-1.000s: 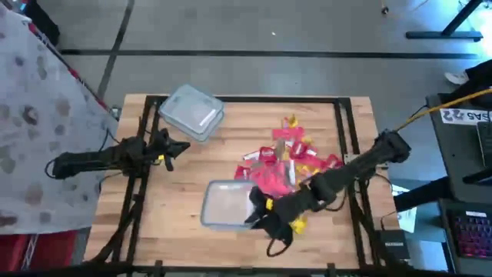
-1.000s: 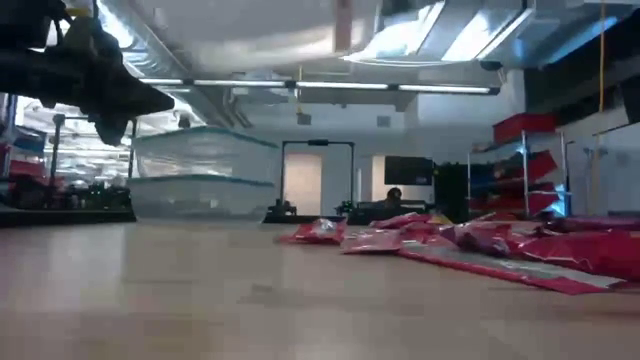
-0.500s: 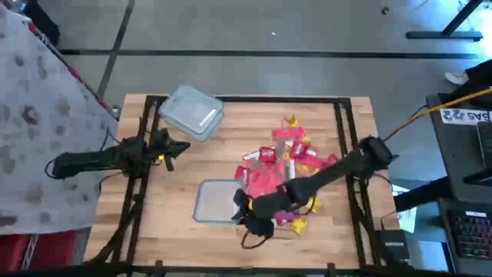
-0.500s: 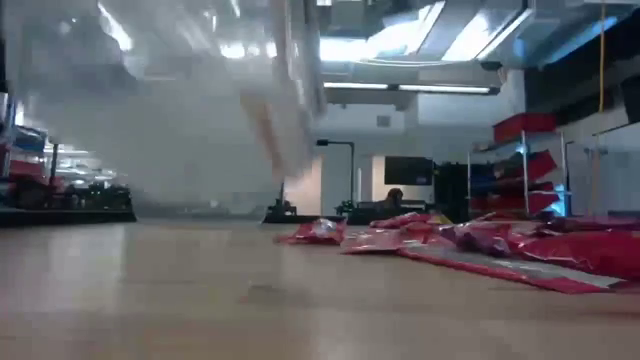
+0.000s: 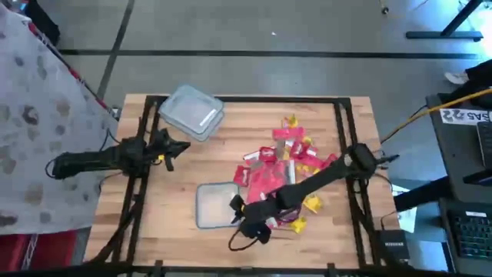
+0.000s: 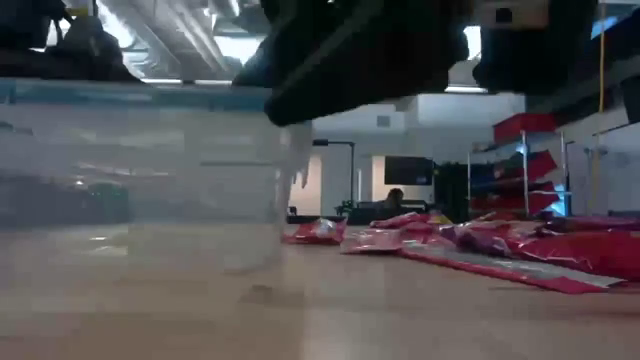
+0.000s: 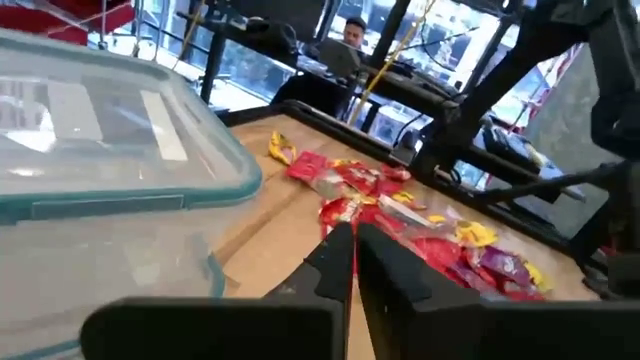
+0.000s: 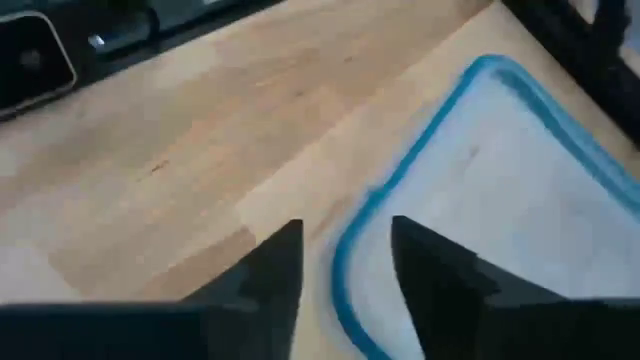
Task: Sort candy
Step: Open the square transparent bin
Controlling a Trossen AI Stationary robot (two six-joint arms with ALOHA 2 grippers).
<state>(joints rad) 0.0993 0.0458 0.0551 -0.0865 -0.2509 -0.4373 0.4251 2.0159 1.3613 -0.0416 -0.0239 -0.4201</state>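
- Pale wooden slatted counter [image 5: 177, 185], ringed by a black metal frame, carries every item described below.
- Red, pink and yellow wrapped candy [image 5: 283, 165] lies in a loose heap on the counter's right half, between the clear tubs and the right edge; it also shows in the left wrist view [image 7: 400, 205] and the low view [image 6: 470, 240].
- Clear, blue-rimmed plastic tub [image 5: 215, 205] stands near the front edge, just left of the heap.
- Right tool [image 5: 240, 209] is at this tub's right rim; its fingers [image 8: 275, 265] are spread, one on each side of the blue rim [image 8: 400, 190], pinching nothing.
- Two more clear tubs, stacked, rest at the far left corner.
- Left tool [image 5: 178, 148] hovers at the left side, its fingers [image 7: 340, 250] pressed together and empty.
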